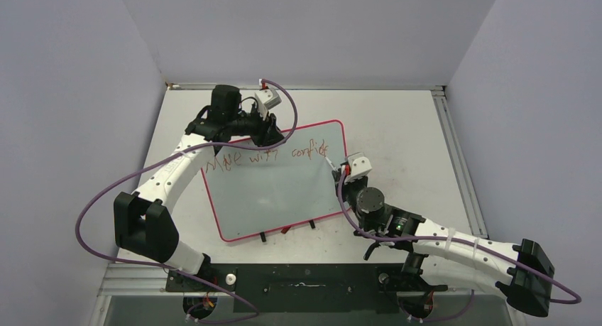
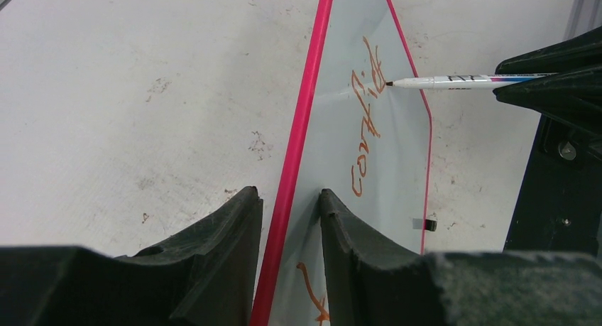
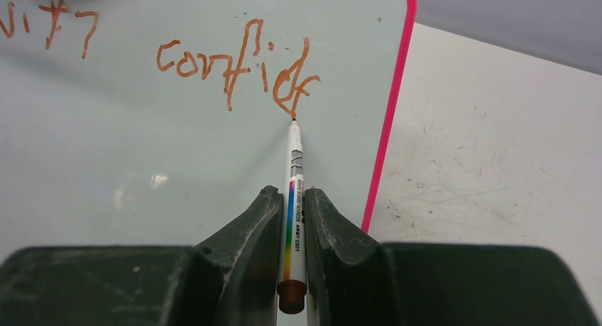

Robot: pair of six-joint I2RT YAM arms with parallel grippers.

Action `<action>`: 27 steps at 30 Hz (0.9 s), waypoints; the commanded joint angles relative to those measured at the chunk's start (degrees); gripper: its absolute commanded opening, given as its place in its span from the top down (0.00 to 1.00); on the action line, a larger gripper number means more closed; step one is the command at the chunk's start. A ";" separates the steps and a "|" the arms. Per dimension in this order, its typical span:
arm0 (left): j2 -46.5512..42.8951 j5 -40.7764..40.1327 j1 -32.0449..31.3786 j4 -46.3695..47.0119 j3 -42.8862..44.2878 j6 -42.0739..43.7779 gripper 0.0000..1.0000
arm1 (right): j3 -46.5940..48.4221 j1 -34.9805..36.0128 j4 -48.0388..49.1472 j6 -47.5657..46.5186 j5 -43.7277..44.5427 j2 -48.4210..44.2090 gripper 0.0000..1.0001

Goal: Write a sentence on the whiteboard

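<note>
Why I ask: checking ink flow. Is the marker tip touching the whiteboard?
Touching. The right wrist view shows the marker tip meeting the whiteboard, with no gap.

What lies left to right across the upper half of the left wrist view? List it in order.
table → whiteboard, its near pink rim → sentence, the letters "confid" → marker, tip at the last letter → right gripper, shut on the marker.

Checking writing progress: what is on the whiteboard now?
Red-brown letters, roughly "Move with confide"; the right claw's marker tip touches the last one. The left claw clamps the whiteboard rim, hiding a bit of it.
</note>
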 commanded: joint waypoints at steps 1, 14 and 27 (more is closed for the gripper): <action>-0.35 3.23 -0.48 -1.45 0.08 -0.23 1.00 | -0.23 0.44 -3.41 2.71 3.08 -1.54 0.95; -0.19 3.36 -0.45 -1.53 0.02 0.07 1.00 | 1.06 0.46 -1.22 -0.02 5.46 -1.97 0.95; -0.10 5.57 0.82 -3.40 0.08 2.86 1.00 | 0.96 0.35 -1.00 -1.97 -0.25 -8.48 0.95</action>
